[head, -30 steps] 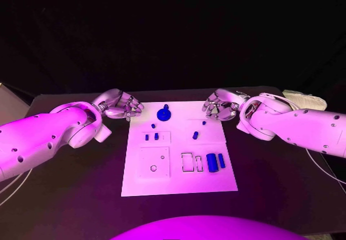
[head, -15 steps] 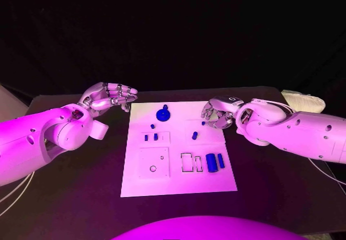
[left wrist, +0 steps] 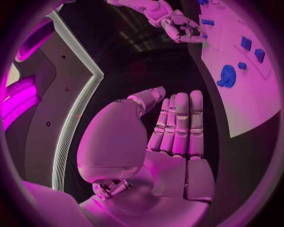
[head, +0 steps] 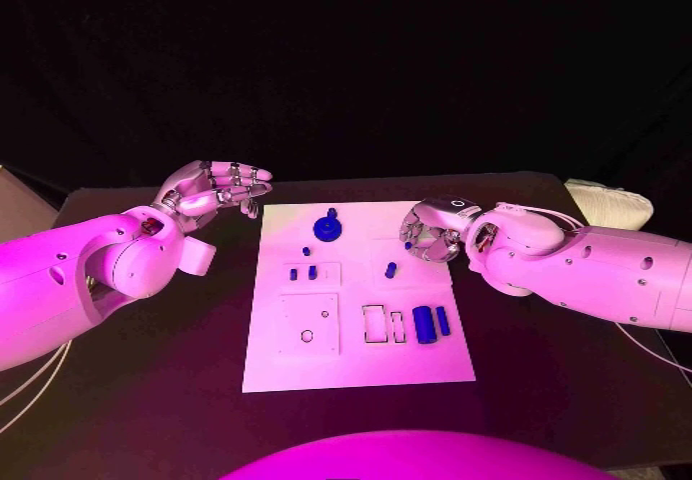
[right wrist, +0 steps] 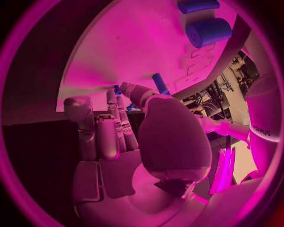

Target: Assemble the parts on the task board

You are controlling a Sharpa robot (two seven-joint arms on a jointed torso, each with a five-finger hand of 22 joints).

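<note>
Head view: white rectangular task board lay flat in the middle of the black bench. A round blue gear-like part stood near the board's far edge. Two small blue pegs sat in a square recess left of centre, and a single short blue peg stood to their right. A thick blue cylinder and a thin blue bar lay side by side toward the near right of the board, beside two outlined slots. The left hand was raised off the far-left corner of the board, fingers together and bent forward, holding nothing. The right hand hung over the board's right edge near the far end, fingers curled inward; whether they touched any part could not be determined.

Left wrist view: the left hand showed fingers extended side by side, thumb apart, palm empty. The task board lay beyond it with the gear-like part on it. The right hand was visible at the board's far side.

Right wrist view: the right hand had its fingers bent toward the task board, with the fingertips close to the short blue peg; contact could not be confirmed. The thick blue cylinder and thin blue bar lay farther along the board.
</note>
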